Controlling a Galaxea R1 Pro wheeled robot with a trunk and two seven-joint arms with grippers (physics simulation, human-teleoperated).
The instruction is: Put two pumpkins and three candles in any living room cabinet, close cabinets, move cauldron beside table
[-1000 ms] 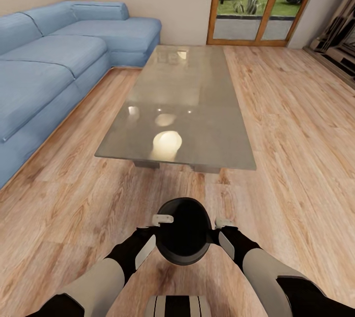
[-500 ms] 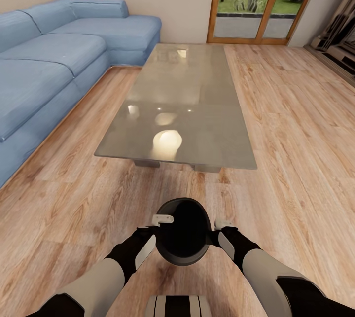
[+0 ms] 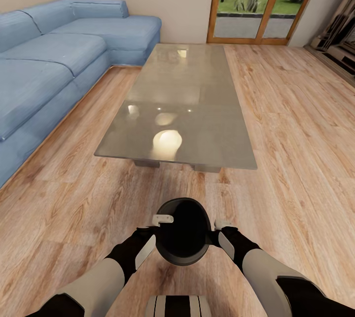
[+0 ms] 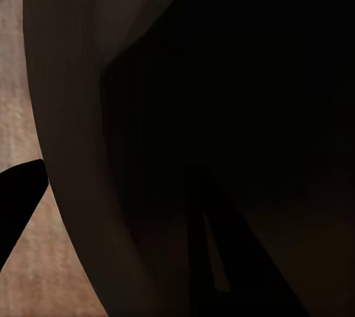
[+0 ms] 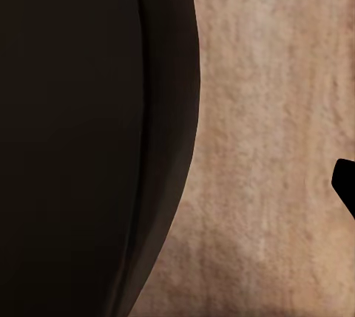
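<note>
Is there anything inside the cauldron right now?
Nothing shows inside the cauldron, held between the left gripper and the right gripper; its interior is dark, so the bottom cannot be made out.

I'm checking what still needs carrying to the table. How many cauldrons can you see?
1. The cauldron sits between the left gripper and right gripper, above the wooden floor, short of the table. Others could lie outside the views.

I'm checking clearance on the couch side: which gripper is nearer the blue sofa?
Left. The left gripper sits at the cauldron's sofa-facing side, while the right gripper is at its far side, away from the blue sofa.
</note>
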